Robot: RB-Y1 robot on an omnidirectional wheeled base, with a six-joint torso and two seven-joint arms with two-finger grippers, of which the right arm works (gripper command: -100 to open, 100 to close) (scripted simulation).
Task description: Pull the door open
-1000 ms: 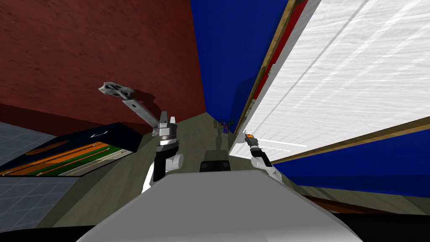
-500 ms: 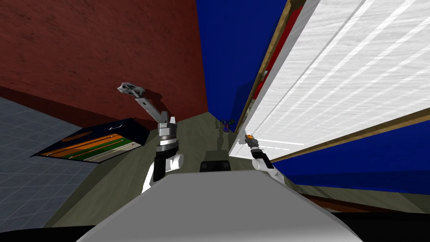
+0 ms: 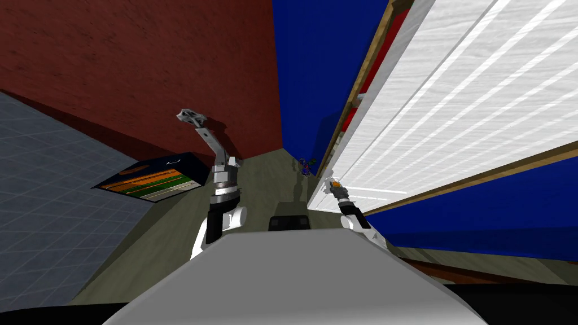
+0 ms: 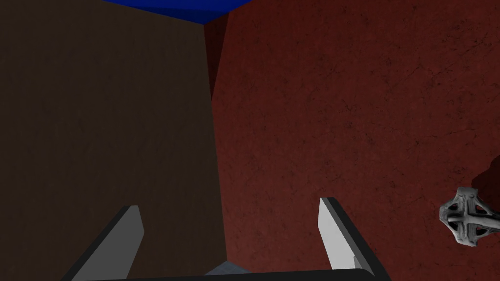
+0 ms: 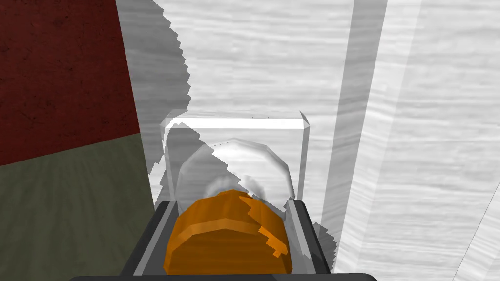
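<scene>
Grey ornament [image 3: 191, 116], red wall [image 3: 141, 67], perhaps striped cabinet [image 3: 152, 179]

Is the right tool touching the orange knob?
Touching. The right wrist view shows the right tool with its fingers pressed against both sides of the orange knob on the white door.

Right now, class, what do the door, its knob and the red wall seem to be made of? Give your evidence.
Door: white, matte, faint wavy grain, probably painted wood.
Knob: orange, banded like grain, perhaps varnished wood; unsure.
Red wall: matte, mottled, fine cracks, likely plaster.
</scene>
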